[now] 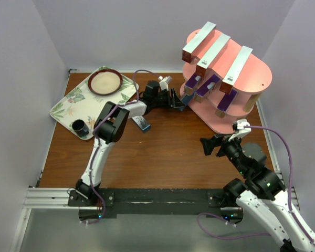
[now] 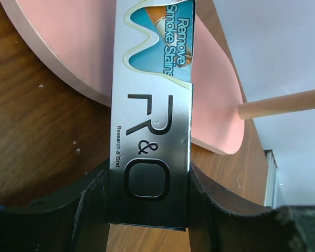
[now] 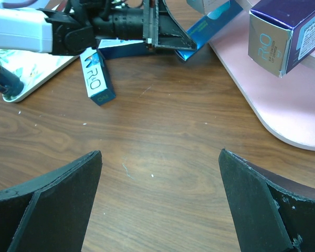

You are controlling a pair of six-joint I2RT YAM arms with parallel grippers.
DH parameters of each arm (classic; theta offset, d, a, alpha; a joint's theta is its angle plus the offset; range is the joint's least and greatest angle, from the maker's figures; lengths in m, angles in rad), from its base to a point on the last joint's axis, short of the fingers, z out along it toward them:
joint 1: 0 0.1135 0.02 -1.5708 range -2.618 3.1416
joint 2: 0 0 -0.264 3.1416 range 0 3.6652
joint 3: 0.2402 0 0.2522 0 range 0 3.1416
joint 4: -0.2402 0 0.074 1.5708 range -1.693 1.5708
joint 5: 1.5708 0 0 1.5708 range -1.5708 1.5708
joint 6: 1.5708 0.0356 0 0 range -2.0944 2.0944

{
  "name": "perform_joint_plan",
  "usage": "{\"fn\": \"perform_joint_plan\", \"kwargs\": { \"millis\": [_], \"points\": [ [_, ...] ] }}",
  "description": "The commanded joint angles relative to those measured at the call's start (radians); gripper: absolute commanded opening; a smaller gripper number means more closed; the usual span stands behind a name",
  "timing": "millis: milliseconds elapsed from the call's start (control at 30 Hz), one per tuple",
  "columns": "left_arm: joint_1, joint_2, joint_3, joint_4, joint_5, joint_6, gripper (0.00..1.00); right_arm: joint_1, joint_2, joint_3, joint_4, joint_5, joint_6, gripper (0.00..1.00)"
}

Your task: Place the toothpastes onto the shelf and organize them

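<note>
Beside shelf [image 1: 255, 79] | left end effector [image 2: 149, 202] grips toothpaste [image 2: 151, 131] | right end effector [image 3: 160, 202] wide

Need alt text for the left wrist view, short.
The left hand clamps a silver toothpaste box printed "R&O" and "Remove Smoke Stains", which runs up the middle of the frame. Behind it are the pink shelf board, one wooden post and the brown table.

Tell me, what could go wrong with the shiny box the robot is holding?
The held box is near the shelf's bottom board; it might bump the edge and slip in the left fingers. A knock could also shake the boxes on top, which stick out past the edge.
</note>
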Motion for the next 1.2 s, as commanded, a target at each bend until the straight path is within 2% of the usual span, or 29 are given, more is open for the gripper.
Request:
{"fn": "perform_joint_plan", "kwargs": {
  "millis": [0,100,233,367,500,633,833,1000,1167],
  "points": [
    [0.010,0.023,0.095,0.005,0.043,-0.094,0.45,-0.002,0.016,-0.005,0.025,-0.007,-0.014,0.98],
    [0.010,0.049,0.137,-0.035,0.041,-0.111,0.47,-0.002,0.014,-0.003,0.022,-0.008,-0.013,0.98],
    [0.013,0.082,0.168,-0.035,0.063,-0.155,0.56,-0.002,0.014,-0.003,0.022,-0.007,-0.011,0.98],
    [0.014,0.099,0.201,-0.076,0.064,-0.191,0.58,-0.004,0.016,-0.005,0.022,-0.007,-0.011,0.98],
    [0.016,0.079,0.177,-0.104,0.047,-0.199,0.65,-0.002,0.016,-0.005,0.024,-0.007,-0.011,0.98],
    [0.016,0.037,0.143,-0.121,0.015,-0.180,0.77,-0.002,0.014,-0.005,0.025,-0.008,-0.011,0.98],
    [0.020,-0.001,0.126,-0.162,-0.020,-0.166,0.85,-0.002,0.013,-0.003,0.022,-0.008,-0.013,0.98],
    [0.021,-0.049,0.076,-0.187,-0.065,-0.160,0.88,-0.001,0.013,-0.003,0.024,-0.008,-0.013,0.98],
    [0.021,-0.116,-0.007,-0.170,-0.080,-0.166,0.85,-0.002,0.014,-0.006,0.027,-0.010,-0.013,0.98]
  ]
}}
